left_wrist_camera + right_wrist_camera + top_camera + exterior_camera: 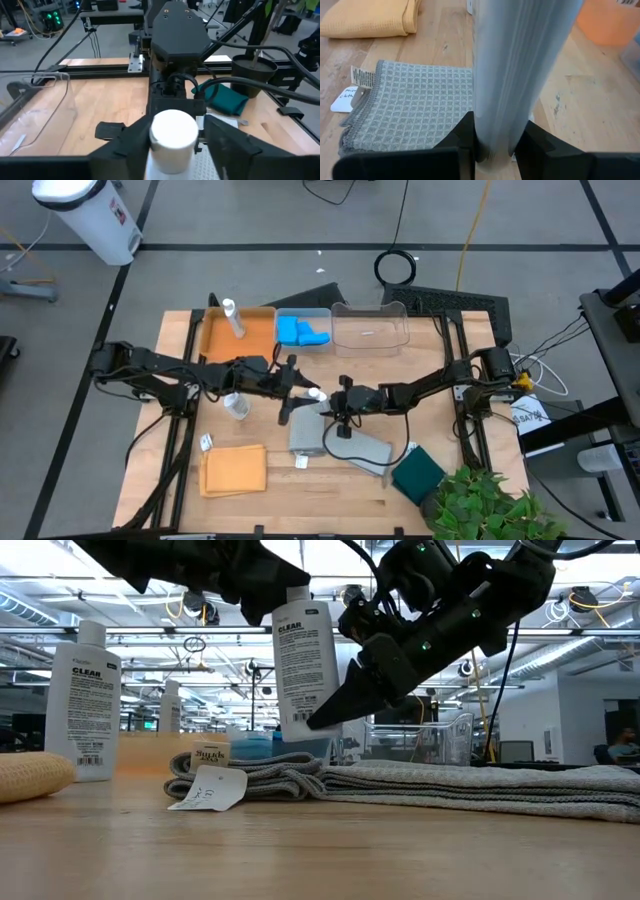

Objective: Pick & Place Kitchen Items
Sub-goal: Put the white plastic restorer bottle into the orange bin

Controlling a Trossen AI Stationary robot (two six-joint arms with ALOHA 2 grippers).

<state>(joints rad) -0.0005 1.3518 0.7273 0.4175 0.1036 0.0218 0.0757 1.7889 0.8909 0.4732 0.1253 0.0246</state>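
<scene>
A white capped bottle (304,658) hangs upright in the air above a folded grey cloth (420,783) at the table's middle, held between both arms. My left gripper (300,385) comes from the left and is at the bottle's top. My right gripper (335,402) comes from the right and is shut on its lower end. A second bottle (237,405) stands on its base on the table by the left arm. A third bottle (232,318) stands in the orange tray (255,340). Blue sponges (300,332) lie in a clear bin. My left gripper has the bottle's top between its two fingers (125,145), just under the white cap (174,131), coming nearly level from the table's left. The contact itself is hidden by the cap. My right gripper pinches the bottle's lower end (495,145) between its two fingers (465,132), slanting down from the table's right. The bottle stands upright, lifted clear of the cloth.
An orange cloth (232,470) lies near the front left and a dark green cloth (418,472) at the front right beside a potted plant (480,500). An empty clear bin (370,328) stands at the far edge. A second grey cloth (365,452) lies beside the first.
</scene>
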